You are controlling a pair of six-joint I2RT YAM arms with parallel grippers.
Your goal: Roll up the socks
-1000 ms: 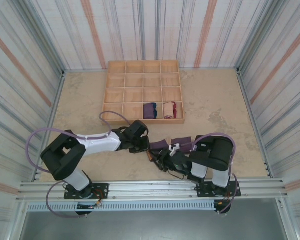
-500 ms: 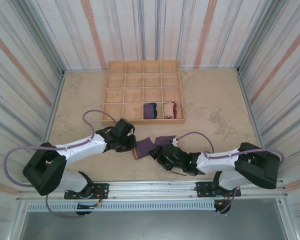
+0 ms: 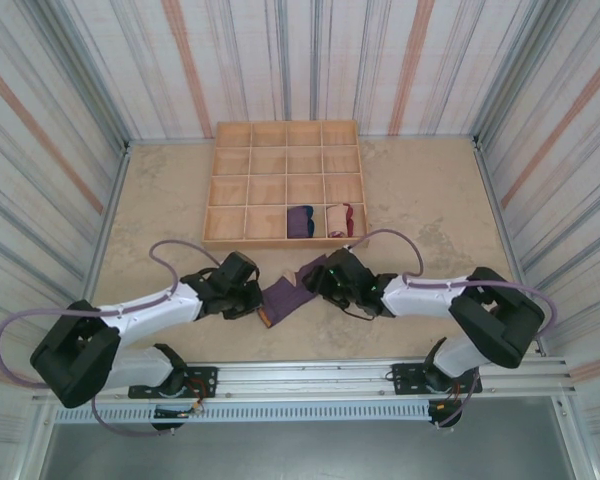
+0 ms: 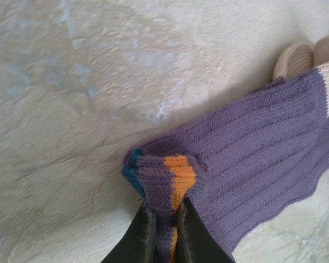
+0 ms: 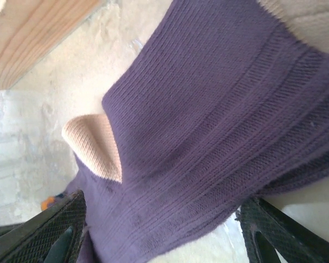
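A purple ribbed sock [image 3: 285,297] with tan patches lies stretched on the table between my two grippers. My left gripper [image 4: 164,222] is shut on its bunched end, which is striped orange and teal [image 4: 170,178]; in the top view the left gripper [image 3: 260,306] sits at the sock's near-left end. My right gripper [image 5: 164,230] is open, its dark fingers [image 5: 63,233] wide apart on either side of the sock [image 5: 208,126], beside a tan patch [image 5: 93,145]. From above, the right gripper [image 3: 323,282] is at the sock's far-right end.
A wooden compartment tray [image 3: 285,241] stands behind the sock. Its front row holds a rolled purple sock [image 3: 300,221] and a rolled cream and maroon sock [image 3: 339,219]. Striped walls close in the table on three sides.
The left gripper has pulled the sock's striped end to the left. The right gripper has opened wider and moved toward the tray. The sock now lies stretched out.
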